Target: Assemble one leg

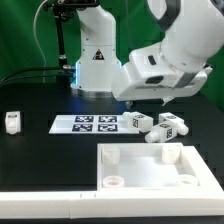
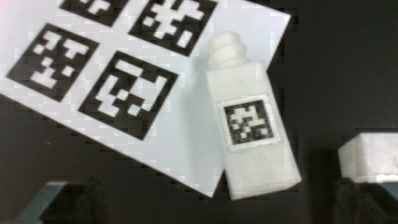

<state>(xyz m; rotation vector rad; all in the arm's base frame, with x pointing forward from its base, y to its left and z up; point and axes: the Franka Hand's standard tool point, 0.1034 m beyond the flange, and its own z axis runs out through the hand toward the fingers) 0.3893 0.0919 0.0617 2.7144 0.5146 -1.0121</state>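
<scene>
A white leg with a black-and-white tag on its side lies flat, its one end overlapping the edge of the marker board. In the exterior view this leg lies at the board's right end, just below my gripper. In the wrist view my gripper is open; its dark fingers stand wide apart with nothing between them, a little short of the leg's blunt end. A second leg shows at the frame edge.
Two more legs lie right of the marker board, and one leg lies far at the exterior view's left. The large white square panel with corner sockets lies in front. The robot base stands behind.
</scene>
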